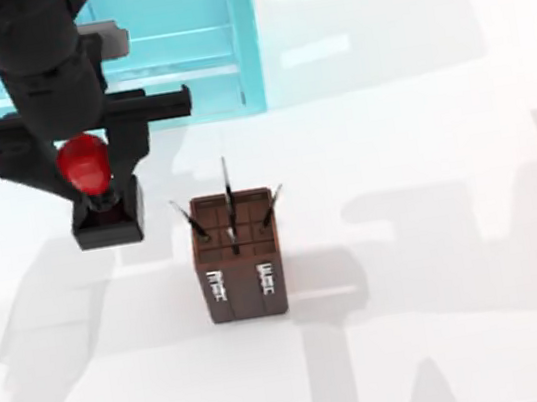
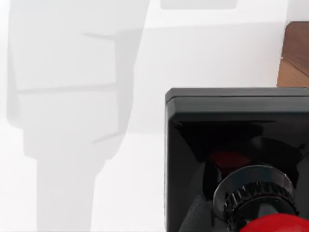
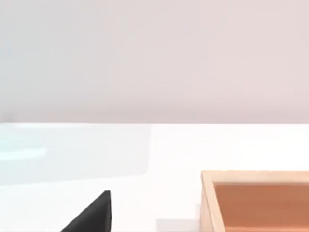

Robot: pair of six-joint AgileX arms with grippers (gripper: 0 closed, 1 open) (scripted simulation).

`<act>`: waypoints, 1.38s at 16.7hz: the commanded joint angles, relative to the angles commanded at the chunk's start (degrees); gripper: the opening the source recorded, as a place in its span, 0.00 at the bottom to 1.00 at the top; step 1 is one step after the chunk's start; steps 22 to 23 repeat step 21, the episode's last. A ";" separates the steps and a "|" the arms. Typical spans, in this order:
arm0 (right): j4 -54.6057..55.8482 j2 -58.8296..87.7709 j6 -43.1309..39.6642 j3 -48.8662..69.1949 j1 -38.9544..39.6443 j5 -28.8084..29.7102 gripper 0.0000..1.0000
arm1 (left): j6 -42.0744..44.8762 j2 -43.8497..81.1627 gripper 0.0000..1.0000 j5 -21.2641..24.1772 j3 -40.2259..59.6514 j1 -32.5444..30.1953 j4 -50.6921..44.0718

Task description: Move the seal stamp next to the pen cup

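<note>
One left hand (image 1: 94, 182) clenched on stamp (image 1: 87, 165) knob, desk's (image 1: 421, 138) left side, just left of cup (image 1: 240, 266); blue shelf (image 1: 194, 40) behind. Left wrist: stamp (image 2: 231, 145) base near cup (image 2: 295, 58) corner. Right wrist: wooden tray (image 3: 256, 200) edge.

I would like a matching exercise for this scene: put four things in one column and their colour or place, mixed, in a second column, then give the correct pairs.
Things:
1. seal stamp
2. pen cup
3. shelf unit
4. left gripper

Descriptions:
A. light blue, at the table's back left
B. around the red knob
C. brown, with thin dark pens sticking out
D. red knob on a black square base

Pairs: 1-D, 2-C, 3-A, 4-B
</note>
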 joint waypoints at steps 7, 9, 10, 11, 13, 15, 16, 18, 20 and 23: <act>0.00 0.00 0.00 0.00 0.00 0.00 1.00 | 0.00 0.00 0.38 0.00 0.00 0.00 0.00; 0.00 0.00 0.00 0.00 0.00 0.00 1.00 | 0.00 0.00 0.53 0.00 0.00 0.00 0.00; 0.00 0.00 0.00 0.00 0.00 0.00 1.00 | 0.00 0.00 0.60 0.00 0.00 0.00 0.00; 0.00 0.00 0.00 0.00 0.00 0.00 1.00 | 0.00 0.00 0.68 0.00 0.00 0.00 0.00; 0.00 0.00 0.00 0.00 0.00 0.00 1.00 | 0.00 0.00 0.83 0.00 0.00 0.00 0.00; 0.00 0.00 0.00 0.00 0.00 0.00 1.00 | 0.00 0.00 0.98 0.00 0.00 0.00 0.00; 0.00 0.00 0.00 0.00 0.00 0.00 1.00 | 0.00 0.00 1.00 0.00 0.00 0.00 0.00; 0.00 0.00 0.00 0.00 0.00 0.00 1.00 | 0.00 0.00 1.00 0.00 0.00 0.00 0.00; 0.00 0.00 0.00 0.00 0.00 0.00 1.00 | 0.00 0.00 1.00 0.00 0.00 0.00 0.00; 0.00 0.00 0.00 0.00 0.00 0.00 1.00 | 0.00 0.00 1.00 0.00 0.00 0.00 0.00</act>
